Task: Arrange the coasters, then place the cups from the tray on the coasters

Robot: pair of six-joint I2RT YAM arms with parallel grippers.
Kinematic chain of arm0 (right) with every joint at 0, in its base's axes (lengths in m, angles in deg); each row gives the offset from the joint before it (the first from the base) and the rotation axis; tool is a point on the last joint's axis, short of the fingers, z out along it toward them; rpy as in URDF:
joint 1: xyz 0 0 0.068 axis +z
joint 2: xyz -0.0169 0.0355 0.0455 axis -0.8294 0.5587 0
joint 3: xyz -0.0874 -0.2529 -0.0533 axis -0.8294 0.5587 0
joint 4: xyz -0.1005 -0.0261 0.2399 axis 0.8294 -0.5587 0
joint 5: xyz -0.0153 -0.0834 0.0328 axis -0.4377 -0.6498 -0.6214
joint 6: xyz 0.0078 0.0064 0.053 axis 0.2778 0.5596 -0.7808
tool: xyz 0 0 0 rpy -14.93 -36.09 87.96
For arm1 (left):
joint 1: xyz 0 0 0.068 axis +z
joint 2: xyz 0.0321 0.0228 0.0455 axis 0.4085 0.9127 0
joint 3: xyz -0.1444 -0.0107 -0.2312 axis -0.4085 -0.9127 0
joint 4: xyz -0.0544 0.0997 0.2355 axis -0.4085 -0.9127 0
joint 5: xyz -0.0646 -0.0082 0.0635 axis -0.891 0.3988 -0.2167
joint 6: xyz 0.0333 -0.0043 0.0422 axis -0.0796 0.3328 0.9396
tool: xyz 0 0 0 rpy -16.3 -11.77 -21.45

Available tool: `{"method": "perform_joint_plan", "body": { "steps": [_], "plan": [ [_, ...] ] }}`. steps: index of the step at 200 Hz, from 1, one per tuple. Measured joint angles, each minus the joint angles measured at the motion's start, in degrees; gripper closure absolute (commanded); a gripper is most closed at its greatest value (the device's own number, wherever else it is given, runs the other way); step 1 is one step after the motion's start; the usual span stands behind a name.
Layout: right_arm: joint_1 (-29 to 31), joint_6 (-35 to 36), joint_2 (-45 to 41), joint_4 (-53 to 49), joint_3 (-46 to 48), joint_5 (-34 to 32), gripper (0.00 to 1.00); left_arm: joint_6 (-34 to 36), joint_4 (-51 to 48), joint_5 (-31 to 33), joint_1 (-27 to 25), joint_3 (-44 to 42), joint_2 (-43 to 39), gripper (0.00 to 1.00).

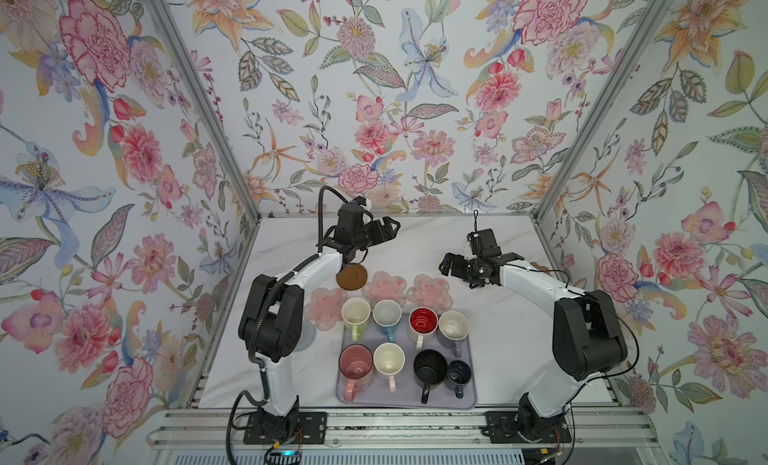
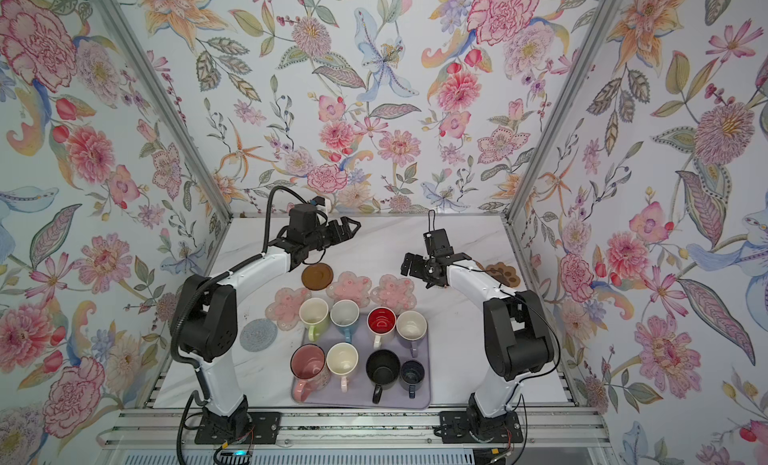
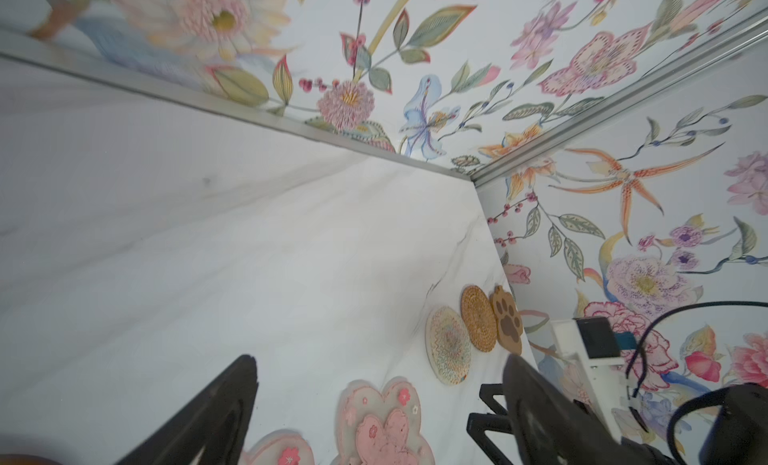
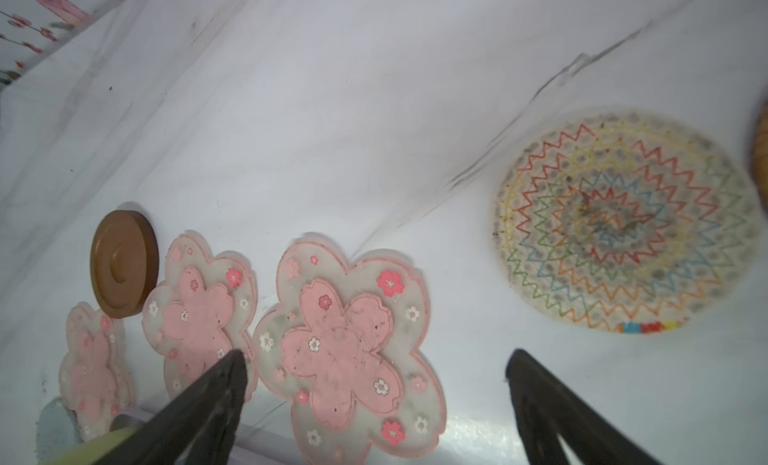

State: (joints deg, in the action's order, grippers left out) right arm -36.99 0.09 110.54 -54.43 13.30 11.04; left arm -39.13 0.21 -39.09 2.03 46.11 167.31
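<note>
Several handled cups stand on the lavender tray (image 1: 405, 395) at the front, among them a pink one (image 1: 355, 362), a black one (image 1: 430, 368) and a red-lined one (image 1: 423, 320). Behind the tray lie three pink flower coasters (image 1: 383, 286) and a brown disc (image 1: 351, 276). A grey round (image 2: 258, 335) lies left, a paw shape (image 2: 503, 273) far right. Two woven rounds (image 3: 449, 345) show in the left wrist view. My left gripper (image 1: 392, 226) hovers open above the back of the table. My right gripper (image 1: 446, 267) hangs open above the rightmost flower coaster (image 4: 347, 346), empty.
Flowered walls with metal posts close in the marble table (image 1: 507, 350) on three sides. Both arm bases sit on the front rail (image 1: 399, 431). The right forearm (image 1: 536, 286) crosses above the woven and paw coasters in both top views.
</note>
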Motion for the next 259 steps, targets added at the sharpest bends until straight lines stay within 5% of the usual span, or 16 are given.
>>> {"method": "perform_joint_plan", "body": {
  "steps": [55,118,259],
  "plan": [
    [7.02,10.62,7.15,-7.5,-6.67,-8.09,0.01,6.56,-4.39,8.24,0.46,-5.49,-13.55,0.01],
    [9.05,14.38,18.32,-11.5,-17.0,-16.5,0.01,10.73,-8.94,17.88,0.94,-13.73,-25.62,0.01],
    [9.05,17.03,25.4,-13.73,-24.26,-25.0,0.01,11.15,-11.96,24.02,1.2,-19.26,-31.8,0.01]
  ]
}}
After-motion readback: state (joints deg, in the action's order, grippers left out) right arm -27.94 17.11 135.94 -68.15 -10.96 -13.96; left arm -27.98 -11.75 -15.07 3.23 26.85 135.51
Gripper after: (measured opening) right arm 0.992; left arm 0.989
